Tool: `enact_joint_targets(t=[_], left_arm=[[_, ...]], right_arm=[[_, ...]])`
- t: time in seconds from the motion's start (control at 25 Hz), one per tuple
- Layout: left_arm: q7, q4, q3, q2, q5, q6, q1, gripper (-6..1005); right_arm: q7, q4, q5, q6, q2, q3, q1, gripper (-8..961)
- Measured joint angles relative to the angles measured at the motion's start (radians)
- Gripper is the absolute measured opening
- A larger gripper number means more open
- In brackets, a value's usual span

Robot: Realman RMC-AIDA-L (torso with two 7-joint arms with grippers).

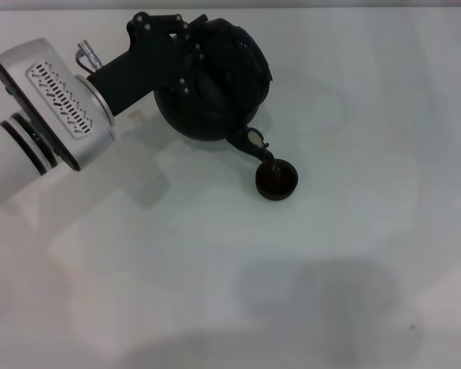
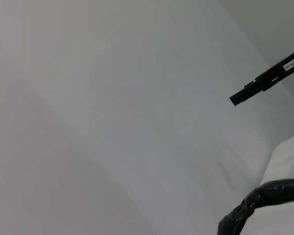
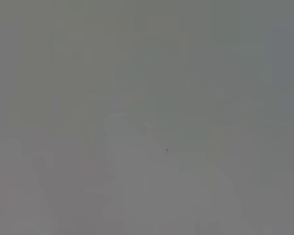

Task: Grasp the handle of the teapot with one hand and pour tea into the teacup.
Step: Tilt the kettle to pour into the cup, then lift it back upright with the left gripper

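Note:
The matte black teapot [image 1: 215, 84] is lifted and tipped toward the front right in the head view, held by my left gripper [image 1: 190, 48], which is shut on its arched handle [image 1: 242, 46]. The short spout [image 1: 253, 142] points down at the small dark teacup [image 1: 276, 181], which stands on the white table just below it; a thin dark stream joins spout and cup. The left wrist view shows a piece of the rough dark handle [image 2: 264, 200]. My right gripper is out of view.
The white table [image 1: 353, 254] spreads around the cup on all sides. My left arm's silver forearm [image 1: 54, 104] crosses the table's far left. A thin black bar [image 2: 267, 78] shows in the left wrist view. The right wrist view shows only blank grey.

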Motion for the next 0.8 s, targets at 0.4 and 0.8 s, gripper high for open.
enact_joint_targets(t=[0.4,0.8], left_arm=[[-0.001,-0.027,-0.003,-0.004,-0.054,0.008,0.014,99],[0.000,-0.062,-0.003,-0.005,-0.064,0.020,0.026,98]], right_arm=[[0.000,0.000,0.000,0.001,0.000,0.000,-0.002,841],[0.000,0.000,0.000,0.000,0.001,0.000,-0.006,841]])
